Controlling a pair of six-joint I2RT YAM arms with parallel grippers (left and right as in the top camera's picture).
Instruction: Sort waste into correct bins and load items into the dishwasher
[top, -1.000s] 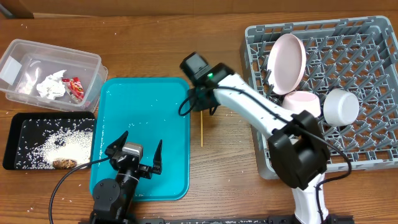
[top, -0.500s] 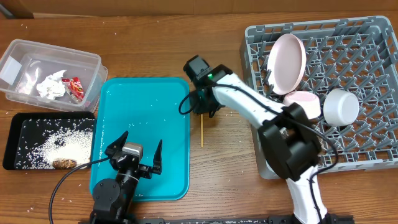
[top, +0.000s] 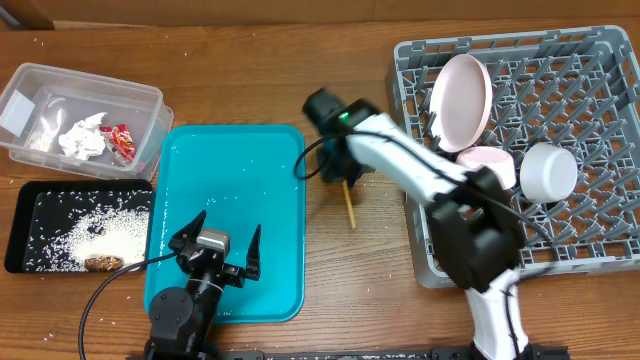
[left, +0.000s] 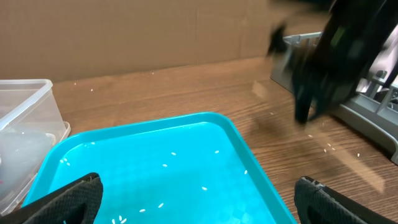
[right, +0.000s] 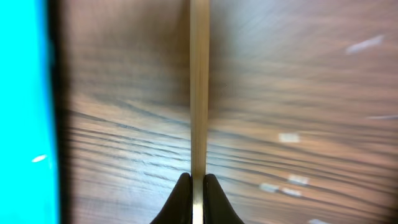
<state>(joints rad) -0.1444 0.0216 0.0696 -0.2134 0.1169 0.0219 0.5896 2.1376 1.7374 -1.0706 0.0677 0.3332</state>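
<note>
My right gripper (top: 338, 172) is shut on a thin wooden chopstick (top: 349, 205), just right of the teal tray; the stick slants down and to the right over the table. The right wrist view shows the jaws (right: 198, 186) pinching the chopstick (right: 199, 93). My left gripper (top: 220, 245) is open and empty over the teal tray (top: 235, 160); its fingers (left: 199, 199) frame a few rice grains. The grey dish rack (top: 590, 230) holds the pale plate (top: 461, 100), a pink bowl (top: 487, 162) and a white bowl (top: 548, 170). A second chopstick is not in view.
The clear tub (top: 40, 85) at far left holds the white napkin (top: 82, 138) and red wrapper (top: 122, 142). The black tray (top: 30, 215) below it holds rice (top: 115, 230) and a brown scrap (top: 98, 263). The right arm reaches from the front right, past the rack.
The right gripper has shifted right and away from the teal tray with the chopstick, which has swung from straight to slanted. The left arm has not moved.
</note>
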